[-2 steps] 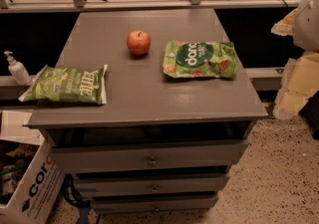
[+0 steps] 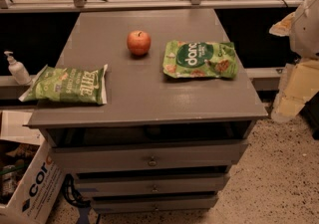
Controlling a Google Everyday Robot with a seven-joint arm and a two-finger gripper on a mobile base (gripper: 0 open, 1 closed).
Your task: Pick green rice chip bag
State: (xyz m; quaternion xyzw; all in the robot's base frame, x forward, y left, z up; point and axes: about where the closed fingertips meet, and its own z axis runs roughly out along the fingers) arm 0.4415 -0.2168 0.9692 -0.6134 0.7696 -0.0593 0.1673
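The green rice chip bag [image 2: 200, 59] lies flat on the right part of the grey cabinet top [image 2: 144, 93]. It is light green with a dark-green circle and white lettering. A red apple [image 2: 138, 43] stands just left of it, apart from it. My gripper [image 2: 293, 92] shows as a cream blocky shape at the right edge, beyond the cabinet's right side and higher than the bag. It touches nothing on the top. The white arm [image 2: 306, 24] rises above it.
A paler green bag with white lettering [image 2: 67, 84] lies at the top's left edge. A pump bottle [image 2: 17, 68] stands on a ledge to the left. A cardboard box [image 2: 30, 188] sits on the floor at lower left. Drawers [image 2: 152, 158] face front.
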